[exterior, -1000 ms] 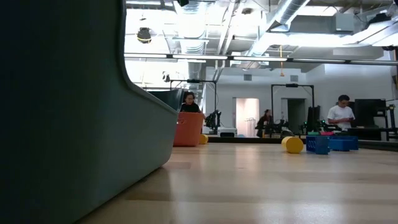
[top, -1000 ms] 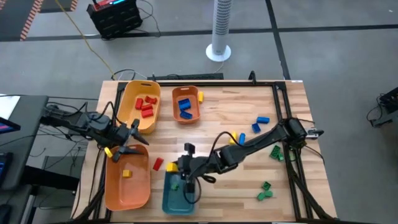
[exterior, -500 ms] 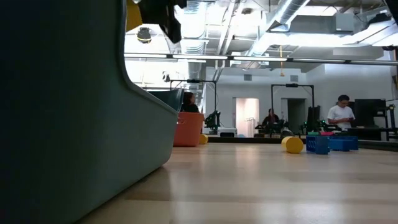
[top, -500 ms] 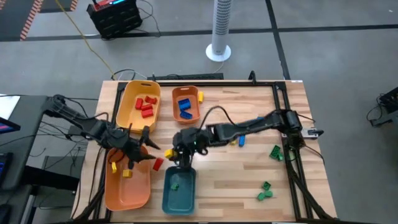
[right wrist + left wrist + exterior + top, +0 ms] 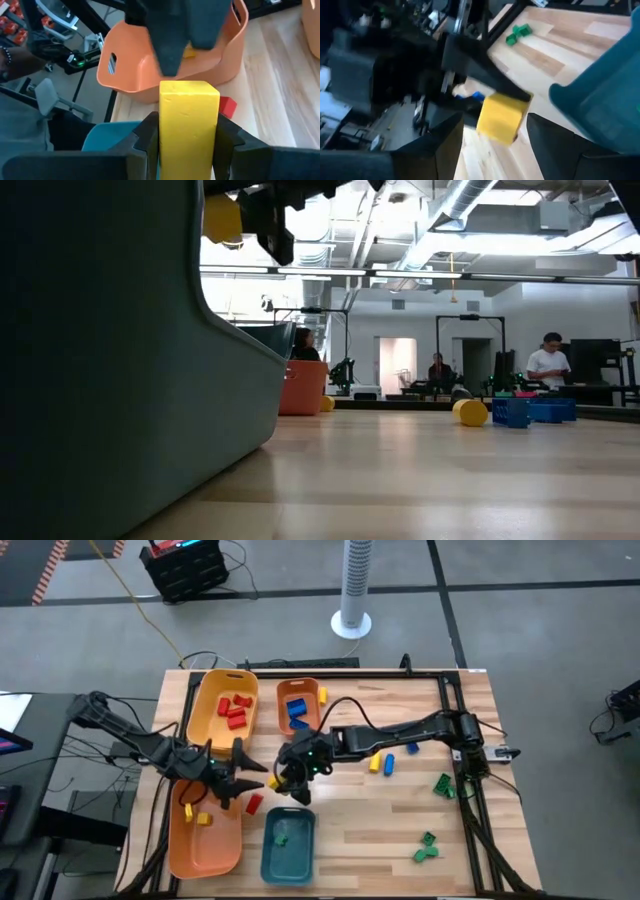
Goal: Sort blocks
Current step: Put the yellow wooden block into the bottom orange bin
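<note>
sorted: red blocks (image 5: 233, 710) in yellow tray (image 5: 212, 726), blue blocks (image 5: 296, 712) in small orange tray (image 5: 282, 690)
right gripper (image 5: 189, 134): clamped on yellow block (image 5: 189, 116) above table centre
left gripper (image 5: 247, 776): jaws apart, empty, facing it
left: green blocks (image 5: 426, 848), loose blue and yellow ones

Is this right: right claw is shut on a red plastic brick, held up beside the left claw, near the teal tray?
Not quite. The colour is wrong: the right claw is shut on a yellow plastic brick, not a red one. The right wrist view shows it clamped between the dark fingers. The rest holds: in the high view it sits beside the left claw, just above the teal plastic tray.
</note>
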